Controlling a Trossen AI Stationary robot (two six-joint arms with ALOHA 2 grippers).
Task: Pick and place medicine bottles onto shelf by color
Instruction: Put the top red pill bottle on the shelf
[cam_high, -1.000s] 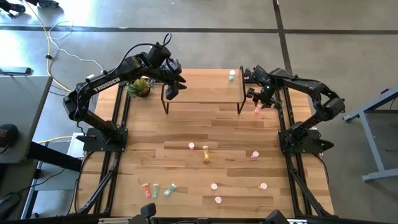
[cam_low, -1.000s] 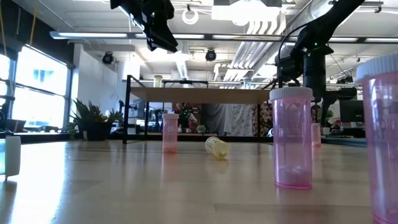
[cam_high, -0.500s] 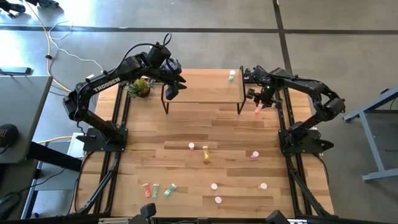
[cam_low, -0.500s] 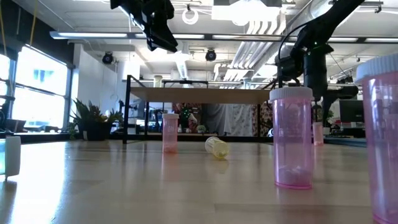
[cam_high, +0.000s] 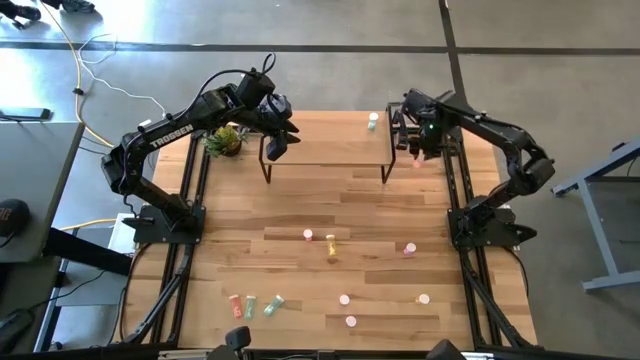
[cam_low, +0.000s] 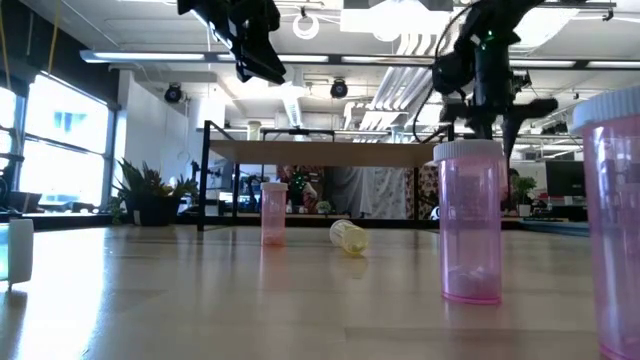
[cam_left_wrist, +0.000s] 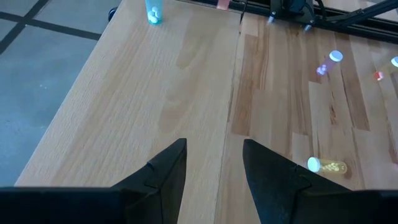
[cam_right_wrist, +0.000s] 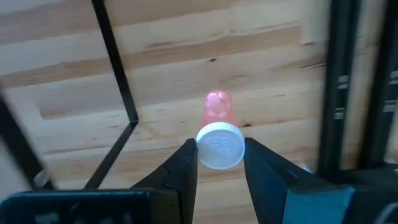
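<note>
1. Right gripper (cam_right_wrist: 216, 163) – jaws closed on a pink bottle (cam_right_wrist: 217, 124), gripped at its white cap. In the high view it sits upper right of frame, up off the worktop (cam_high: 300, 215), just beside the right end of the shelf (cam_high: 325, 140).
2. Left gripper (cam_left_wrist: 213, 163) – jaws part open w/ nothing between them; hovers over the left end of the shelf, upper centre-left of the high view.
3. Shelf: light wood top on thin black legs, upper centre of the high view. One pale green bottle (cam_high: 373, 121) stands at its far right corner.
4. Rest of the bottles are loose on the worktop – a pink one (cam_high: 308, 236) & a yellow one (cam_high: 331, 248) lying mid-frame, another pink (cam_high: 409, 248) to their right.
5. Lower left of the high view: a row of three (cam_high: 253, 305) – orange, green, green. Lower centre-right: three more pink ones (cam_high: 345, 300).
6. Low view: yellow bottle on its side, pink ones upright; two big pink ones close to the lens at right.
7. Small potted plant (cam_high: 224, 139) by the left arm, upper left.
</note>
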